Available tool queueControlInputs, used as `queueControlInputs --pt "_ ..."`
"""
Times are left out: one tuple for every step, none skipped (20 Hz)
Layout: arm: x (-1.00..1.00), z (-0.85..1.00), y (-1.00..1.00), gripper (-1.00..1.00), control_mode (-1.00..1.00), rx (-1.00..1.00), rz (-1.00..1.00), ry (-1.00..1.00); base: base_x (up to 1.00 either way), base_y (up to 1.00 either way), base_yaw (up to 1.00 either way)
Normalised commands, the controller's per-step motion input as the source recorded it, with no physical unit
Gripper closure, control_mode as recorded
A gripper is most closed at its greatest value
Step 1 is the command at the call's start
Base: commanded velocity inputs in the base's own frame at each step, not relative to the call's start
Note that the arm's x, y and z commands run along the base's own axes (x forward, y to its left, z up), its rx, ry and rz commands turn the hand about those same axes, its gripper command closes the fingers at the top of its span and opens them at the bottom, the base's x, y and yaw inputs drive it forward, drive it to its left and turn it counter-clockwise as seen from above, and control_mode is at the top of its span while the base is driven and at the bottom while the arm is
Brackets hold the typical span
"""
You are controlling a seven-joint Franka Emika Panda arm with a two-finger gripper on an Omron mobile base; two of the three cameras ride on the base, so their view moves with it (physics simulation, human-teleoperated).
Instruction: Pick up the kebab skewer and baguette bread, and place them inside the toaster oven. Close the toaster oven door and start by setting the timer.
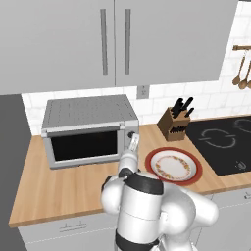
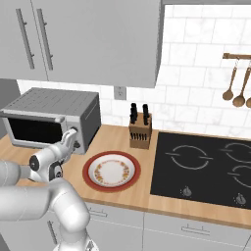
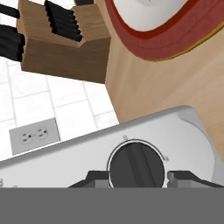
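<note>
Two base cameras and a hand camera show us a rendered kitchen. On the left part of the light wooden surface [image 1: 59, 188] stands the boxy grey metal toaster oven [image 1: 88, 128], and its grey-framed toaster oven door with the dark glass window [image 1: 84, 145] stands upright against the front, closed. Through the dark glass we cannot make out what lies inside.

Our white arm reaches forward to the oven's right-hand panel. In the hand view the two small dark fingers [image 3: 141, 176] stand spread, one on each side of a round black knob [image 3: 137, 165] on the grey panel; the knob sits between them, and whether they press on it we cannot tell. From the left base view the hand ends right at that knob [image 1: 131, 136] (the right base view shows the same meeting point, [image 2: 73, 133]).

Just right of the oven lies a round white plate with a red rim and an orange patterned ring [image 1: 173, 165], its middle bare. Behind the plate, near the tiled wall, stands a wooden knife block with black handles [image 1: 175, 121]. A black glass cooktop [image 2: 206, 169] fills the right end of the surface. Wooden spoons [image 2: 234, 88] hang on the wall above it.
</note>
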Motion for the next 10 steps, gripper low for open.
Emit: queueControlInputs --pt "0.00 -0.70 0.03 1.00 -1.00 0.28 -0.15 0.00 0.00 0.00 0.00" --pt "0.00 -0.71 0.00 1.00 -1.00 0.30 -0.17 0.00 0.00 0.00 0.00" --pt "0.00 -0.73 0.00 1.00 -1.00 0.31 -0.17 0.00 0.00 0.00 0.00" --pt "0.00 -0.71 0.00 1.00 -1.00 0.31 -0.18 0.00 0.00 0.00 0.00" --pt "0.00 -0.74 0.00 1.00 -1.00 0.31 -0.19 0.00 0.00 0.00 0.00" --pt "0.00 -0.72 0.00 1.00 -1.00 0.32 -0.19 0.00 0.00 0.00 0.00" --pt "0.00 -0.73 0.00 1.00 -1.00 0.33 -0.20 0.00 0.00 0.00 0.00" --pt "0.00 -0.73 0.00 1.00 -1.00 0.34 -0.20 0.00 0.00 0.00 0.00" --pt "0.00 -0.75 0.00 1.00 -1.00 0.37 -0.21 0.00 0.00 0.00 0.00" --pt "0.00 -0.75 0.00 1.00 -1.00 0.40 -0.21 -0.01 0.00 0.00 0.00"
